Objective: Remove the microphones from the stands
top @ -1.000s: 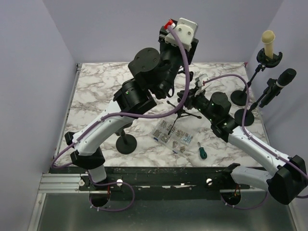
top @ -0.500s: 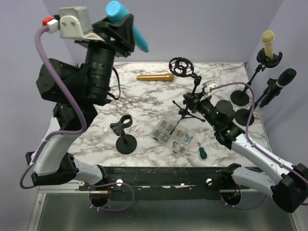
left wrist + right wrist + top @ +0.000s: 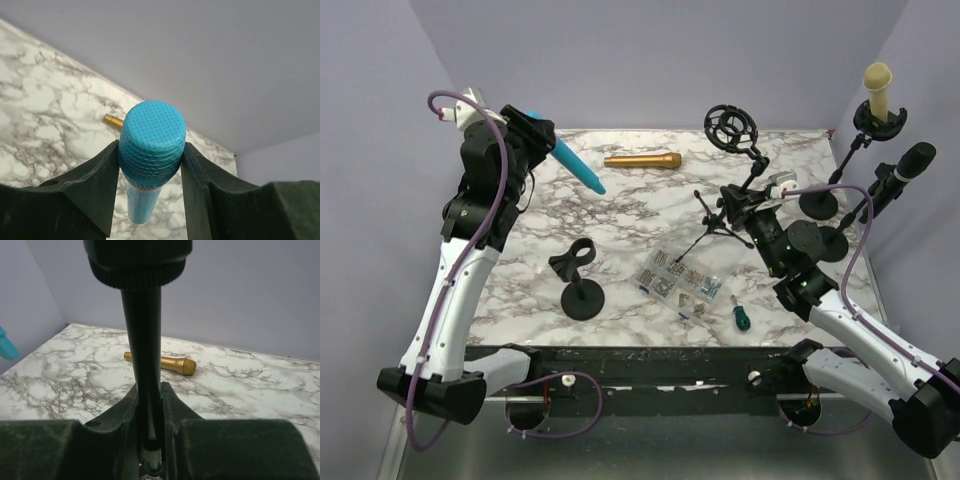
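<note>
**Blue mic in my left grip, clear of the stand**

My left gripper (image 3: 150, 150) is clamped on the blue microphone (image 3: 151, 131) around its round, grid-textured head. Its smooth, tapering body slants away from my wrist, tail down over the far-left of the white, grey-veined marble table (image 3: 620, 215). My right gripper (image 3: 149, 400) squeezes the slim, glossy pole of the black tripod stand (image 3: 142, 340). The walls are plain lavender.
</note>
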You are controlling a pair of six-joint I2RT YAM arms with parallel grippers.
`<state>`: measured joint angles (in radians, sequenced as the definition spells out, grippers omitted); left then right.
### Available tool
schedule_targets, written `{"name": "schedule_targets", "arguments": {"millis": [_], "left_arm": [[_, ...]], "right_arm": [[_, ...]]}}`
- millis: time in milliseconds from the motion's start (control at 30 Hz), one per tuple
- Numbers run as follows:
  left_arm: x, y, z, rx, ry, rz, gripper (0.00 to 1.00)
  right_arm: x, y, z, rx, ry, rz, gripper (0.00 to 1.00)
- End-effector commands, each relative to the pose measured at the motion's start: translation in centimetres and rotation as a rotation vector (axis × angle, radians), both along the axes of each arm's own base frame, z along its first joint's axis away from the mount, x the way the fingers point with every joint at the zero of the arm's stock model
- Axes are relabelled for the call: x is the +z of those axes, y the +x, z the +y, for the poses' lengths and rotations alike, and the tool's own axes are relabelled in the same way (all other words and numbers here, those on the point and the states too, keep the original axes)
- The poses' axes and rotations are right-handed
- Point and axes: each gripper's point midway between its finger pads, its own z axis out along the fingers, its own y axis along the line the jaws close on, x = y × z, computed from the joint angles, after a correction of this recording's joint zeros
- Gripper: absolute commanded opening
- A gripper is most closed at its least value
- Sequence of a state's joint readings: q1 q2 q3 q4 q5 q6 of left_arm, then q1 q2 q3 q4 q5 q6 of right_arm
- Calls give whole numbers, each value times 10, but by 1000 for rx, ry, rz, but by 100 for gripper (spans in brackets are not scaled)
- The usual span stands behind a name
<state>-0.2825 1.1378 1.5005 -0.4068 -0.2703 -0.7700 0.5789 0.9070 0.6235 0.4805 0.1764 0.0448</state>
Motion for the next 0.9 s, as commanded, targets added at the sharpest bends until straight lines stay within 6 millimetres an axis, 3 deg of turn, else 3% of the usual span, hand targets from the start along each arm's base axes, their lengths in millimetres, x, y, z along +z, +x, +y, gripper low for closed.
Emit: {"name": "schedule_targets", "arguments": {"millis": [0, 200, 400, 500, 700, 867], "left_arm": [[4, 12, -22, -146, -53, -32, 0], [-57, 66, -29, -210, 313, 70, 0], [-138, 108, -65, -474, 660, 106, 0], [-177, 120, -85, -561, 860, 147, 0], [-246, 128, -146, -732, 1273, 190, 0], [-268, 140, -180, -801, 1349, 188, 0]], "right_arm": [[28, -2, -7, -29, 79, -85, 1], [36, -10, -14, -38, 109, -114, 1], [43, -18, -25, -67, 142, -146, 1], [43, -18, -30, -86, 150, -152, 1], [45, -20, -34, -103, 161, -161, 1], [51, -28, -52, -160, 209, -192, 1]]}}
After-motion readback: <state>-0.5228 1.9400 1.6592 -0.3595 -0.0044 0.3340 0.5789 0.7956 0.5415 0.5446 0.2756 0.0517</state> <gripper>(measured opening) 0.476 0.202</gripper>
